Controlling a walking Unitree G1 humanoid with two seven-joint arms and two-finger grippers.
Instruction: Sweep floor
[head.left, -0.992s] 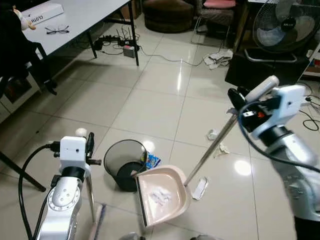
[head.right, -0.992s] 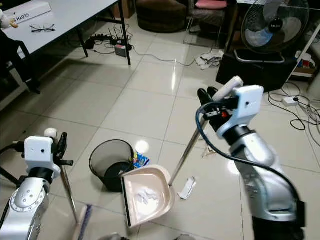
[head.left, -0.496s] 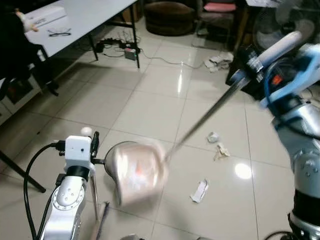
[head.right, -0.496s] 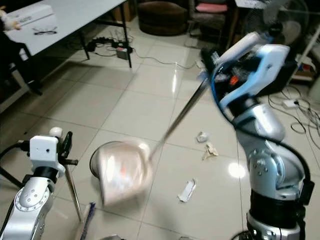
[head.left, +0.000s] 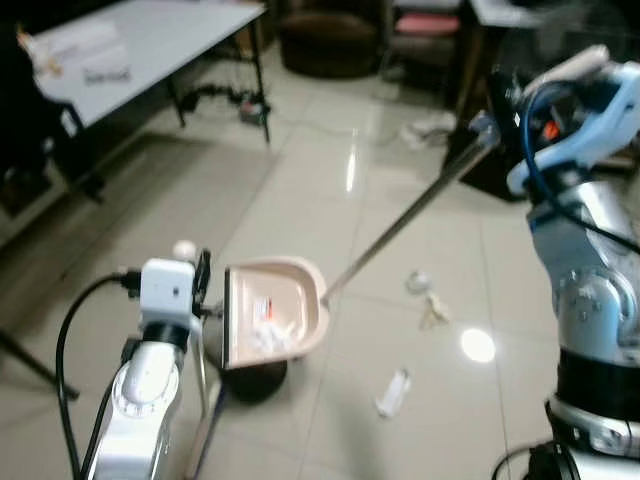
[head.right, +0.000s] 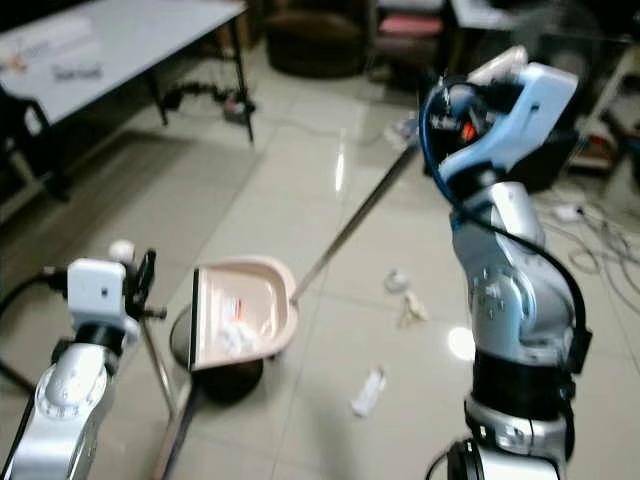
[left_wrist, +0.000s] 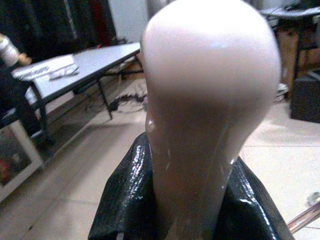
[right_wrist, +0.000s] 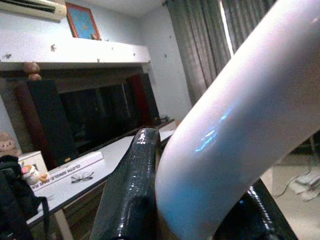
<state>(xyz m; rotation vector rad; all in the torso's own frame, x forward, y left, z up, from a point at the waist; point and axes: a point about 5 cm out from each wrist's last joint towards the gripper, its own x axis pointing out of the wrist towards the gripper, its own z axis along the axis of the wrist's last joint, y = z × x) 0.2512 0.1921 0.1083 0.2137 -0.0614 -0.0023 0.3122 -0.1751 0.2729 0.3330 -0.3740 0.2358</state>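
While the left gripper (head.left: 198, 290) clamps the broom (head.left: 203, 400) handle at 8 o'clock, the light, rigid dustpan (head.left: 268, 312) hangs tilted over the bin (head.left: 258, 378); the right gripper (head.left: 497, 100), at 2 o'clock, grips its long handle's end, where leverage is poor.

Pink dustpan (head.left: 268, 315); black bin (head.left: 250, 378); beige glossy tiles (head.left: 300, 215); white table (head.left: 140, 45).

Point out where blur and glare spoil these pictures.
Left eye view: motion blur throughout, glare patch on the floor tiles. Right eye view: the same softness. Left wrist view: the broom handle is close and unsharp. Right wrist view: the dustpan handle is blurred, with a bluish sheen.
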